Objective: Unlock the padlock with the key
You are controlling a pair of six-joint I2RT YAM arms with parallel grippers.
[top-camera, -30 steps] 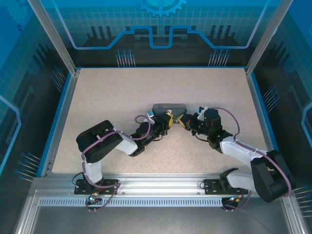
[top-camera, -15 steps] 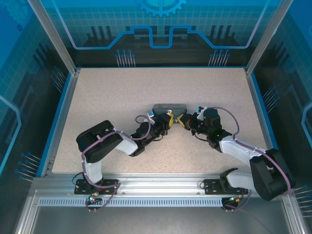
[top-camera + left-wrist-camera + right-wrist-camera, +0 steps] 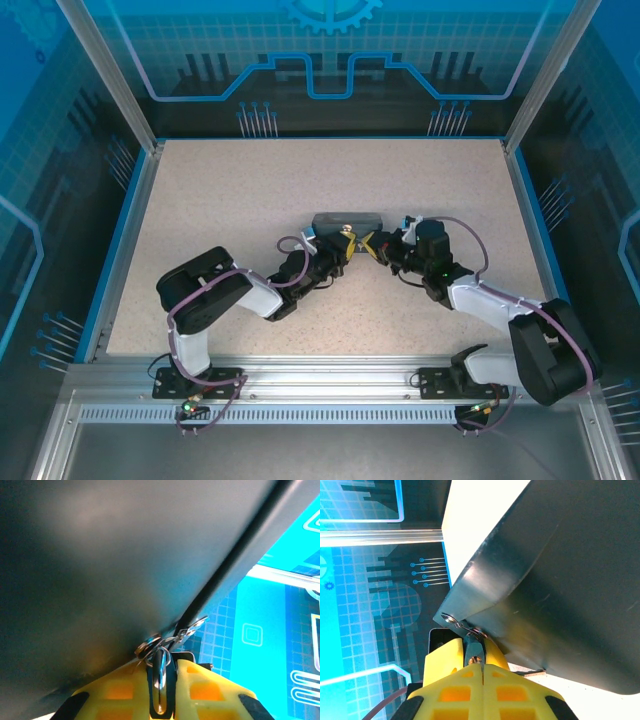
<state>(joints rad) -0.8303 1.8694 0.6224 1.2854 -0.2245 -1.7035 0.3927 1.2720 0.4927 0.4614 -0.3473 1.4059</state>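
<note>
The padlock (image 3: pixel 159 680) sits pinched between the yellow fingers (image 3: pixel 205 692) of the left tool (image 3: pixel 161 667). In the left wrist view only a narrow silvery, blue-tinged sliver of it stands in the slot between them. Its top reaches up to a small cluster of silvery wire loops (image 3: pixel 150 647) on the edge of the dark box (image 3: pixel 100 570). Whether the shackle passes through them is too small to tell.

The key (image 3: pixel 476 658) shows in the right wrist view as a tiny brass glint at the very tip of the right tool (image 3: pixel 481 666). That tool's yellow pads (image 3: pixel 452 692) are pressed flat together, closed on the key. It points at the same corner of the box, just below another thin wire loop (image 3: pixel 454 620).

From above, the left tool (image 3: pixel 346 245) and the right tool (image 3: pixel 370 246) meet nose to nose, nearly touching, just in front of the box (image 3: pixel 347 220). The box lies near the middle of the speckled beige tabletop (image 3: pixel 250 180). Both arms reach inward from the near edge, and blue-patterned panels (image 3: pixel 330 50) wall in the space.
</note>
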